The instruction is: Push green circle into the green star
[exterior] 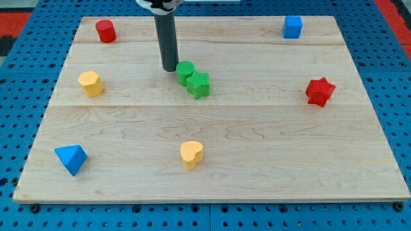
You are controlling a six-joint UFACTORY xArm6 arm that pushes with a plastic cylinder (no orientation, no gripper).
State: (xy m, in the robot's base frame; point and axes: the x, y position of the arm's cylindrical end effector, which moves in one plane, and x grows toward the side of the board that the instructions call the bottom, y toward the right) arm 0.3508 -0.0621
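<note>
Nearest the camera sits the yellow heart (pixel 191 154), toward the view's bottom from the green star (pixel 199 85), which we take as our landmark on the wooden board (pixel 257 128). We see the green circle (pixel 185 72) touching the star on its upper left side, the two pressed together near the board's middle. My tip (pixel 169 68) stands just beside the circle, on the side away from the star, at the view's left; we cannot tell if it touches the circle. It is a plain dark rod with nothing that opens or closes, and it holds nothing. Well to the left of the star lies the yellow hexagon (pixel 91 83), and farther up and left the red cylinder (pixel 106 31). Far below and left of the star sits the blue triangle (pixel 70 158). Well to the star's right rests the red star (pixel 320 91), and up to the right the blue cube (pixel 292 27).
</note>
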